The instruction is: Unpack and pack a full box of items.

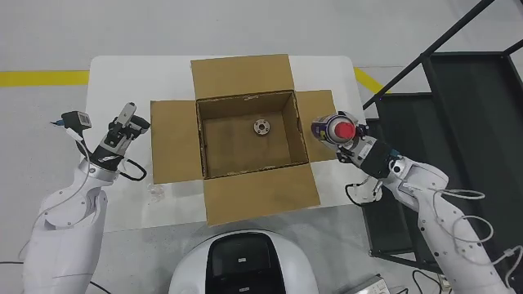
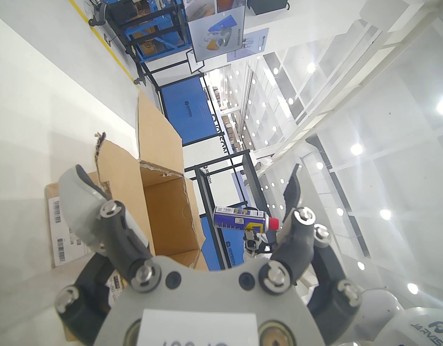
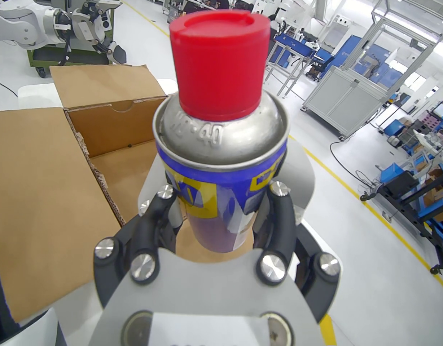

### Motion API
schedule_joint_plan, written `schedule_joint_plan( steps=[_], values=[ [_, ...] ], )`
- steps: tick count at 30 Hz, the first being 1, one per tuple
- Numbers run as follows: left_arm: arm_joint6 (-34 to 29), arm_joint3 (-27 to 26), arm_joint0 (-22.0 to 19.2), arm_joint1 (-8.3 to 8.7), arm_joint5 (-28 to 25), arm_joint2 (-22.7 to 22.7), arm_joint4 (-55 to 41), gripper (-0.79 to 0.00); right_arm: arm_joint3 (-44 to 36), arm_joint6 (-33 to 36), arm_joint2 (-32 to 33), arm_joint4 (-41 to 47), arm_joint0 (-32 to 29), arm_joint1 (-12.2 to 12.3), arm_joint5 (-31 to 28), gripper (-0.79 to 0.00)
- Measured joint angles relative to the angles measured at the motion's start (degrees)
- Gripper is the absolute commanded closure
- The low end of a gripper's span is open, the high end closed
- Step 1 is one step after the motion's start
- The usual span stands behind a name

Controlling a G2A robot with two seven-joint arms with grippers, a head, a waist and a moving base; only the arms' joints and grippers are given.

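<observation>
Bright overhead light; ceiling lamps glaring; wrist-view edges bowed

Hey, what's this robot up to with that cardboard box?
The robot's right gripper is clamped around a spray can with a red cap, holding it at the outer edge of a side flap of the open cardboard box, not over the opening. The left gripper is open and holds nothing, on the other side of the box above the white table. Inside the box lies one small round part.
</observation>
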Motion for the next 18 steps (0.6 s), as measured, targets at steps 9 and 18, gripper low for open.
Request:
schedule_joint_plan(
  steps=[9, 18],
  values=[
    [0.0, 0.0, 0.0, 0.00, 0.0, 0.0, 0.0, -0.785, 0.2, -0.5, -0.2, 0.4, 0.3, 0.0, 0.0, 0.000],
    [0.0, 0.0, 0.0, 0.00, 0.0, 0.0, 0.0, -0.785, 0.2, -0.5, -0.2, 0.4, 0.3, 0.0, 0.0, 0.000]
  ],
)
